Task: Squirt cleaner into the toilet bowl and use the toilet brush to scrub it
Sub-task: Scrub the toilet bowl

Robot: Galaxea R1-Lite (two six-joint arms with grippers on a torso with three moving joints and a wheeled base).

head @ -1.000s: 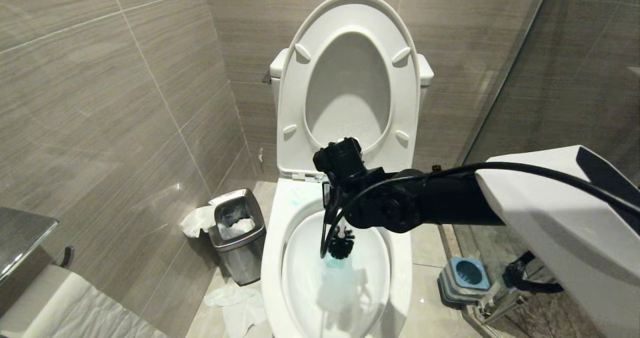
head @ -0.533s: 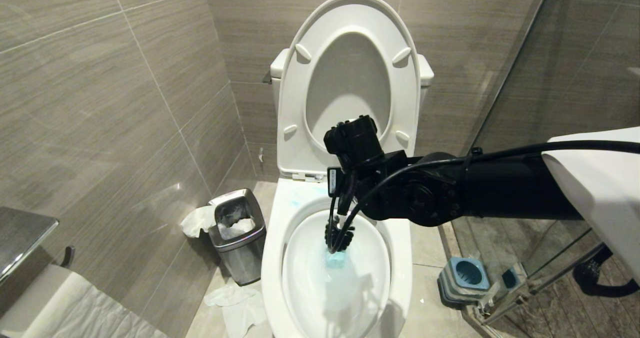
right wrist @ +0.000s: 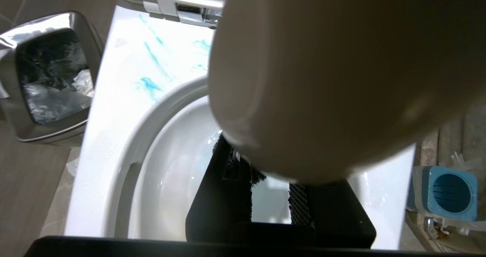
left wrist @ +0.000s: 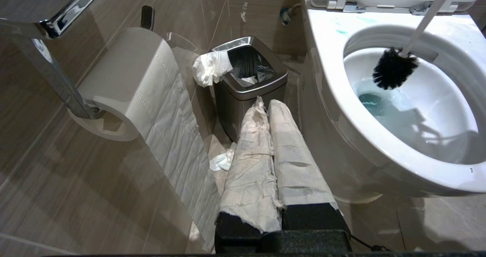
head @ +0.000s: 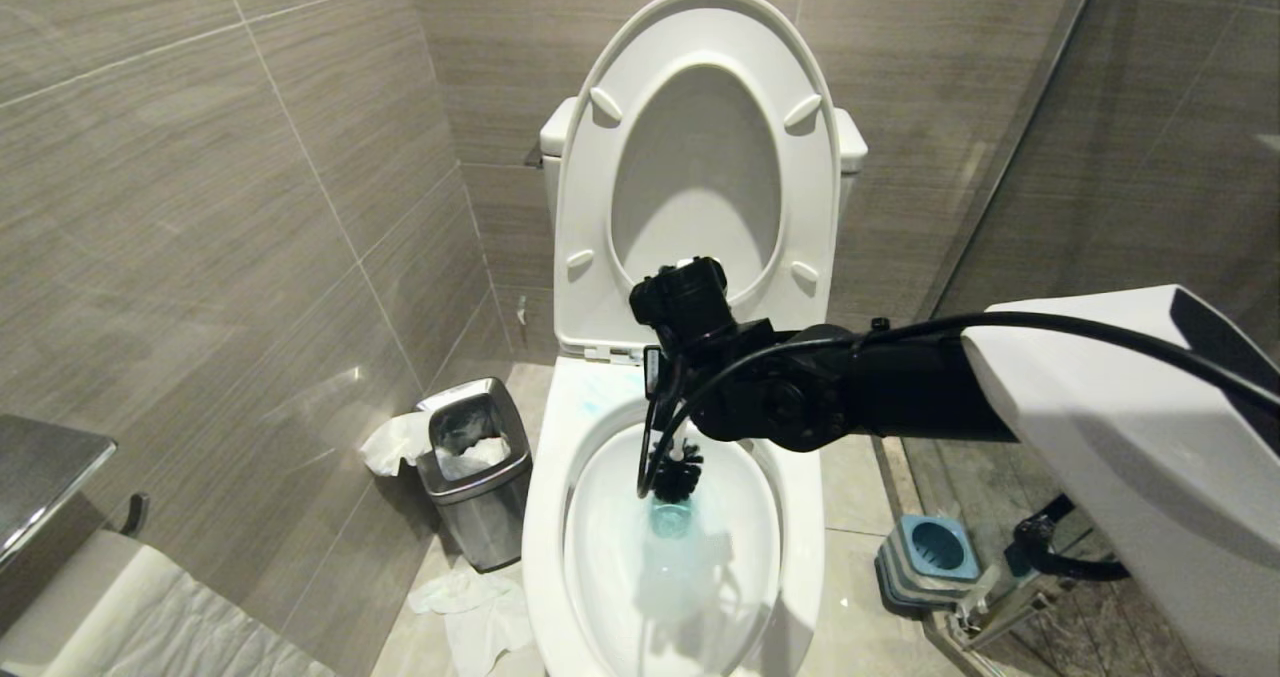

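While clamped in R jaws, toilet brush [left wrist: 395,68] bristles below.

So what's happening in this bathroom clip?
The right tool holds the slim whitish-handled toilet brush, its black bristle head inside the glossy white ceramic toilet bowl, just above teal-tinted water. Turquoise cleaner smears mark the rim. The left tool, wrapped in paper, is parked shut near the small steel waste bin.
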